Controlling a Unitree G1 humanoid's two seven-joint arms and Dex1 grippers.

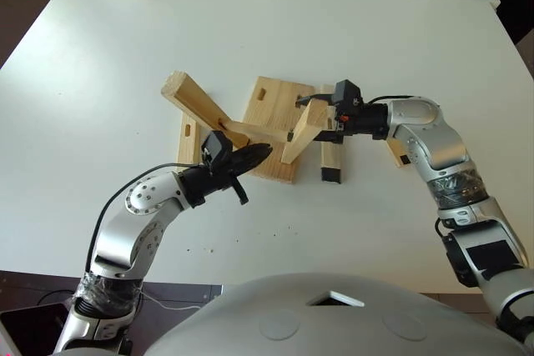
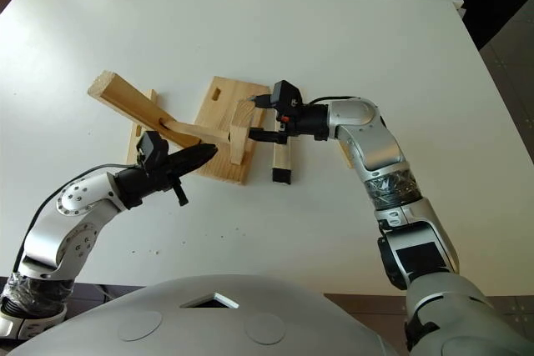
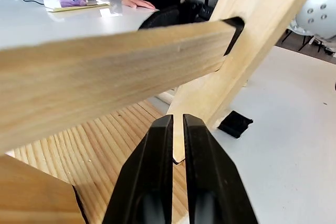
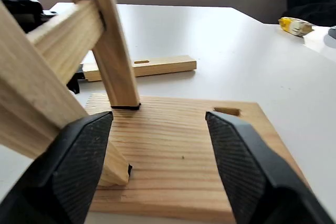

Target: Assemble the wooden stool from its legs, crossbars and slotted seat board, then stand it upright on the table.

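Crossbar [image 1: 259, 132] joins two tilted legs [image 1: 196, 99] over seat board [image 1: 271, 99].

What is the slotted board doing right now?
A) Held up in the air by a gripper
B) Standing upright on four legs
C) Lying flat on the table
C: the board lies flat on the table, its wide face up.
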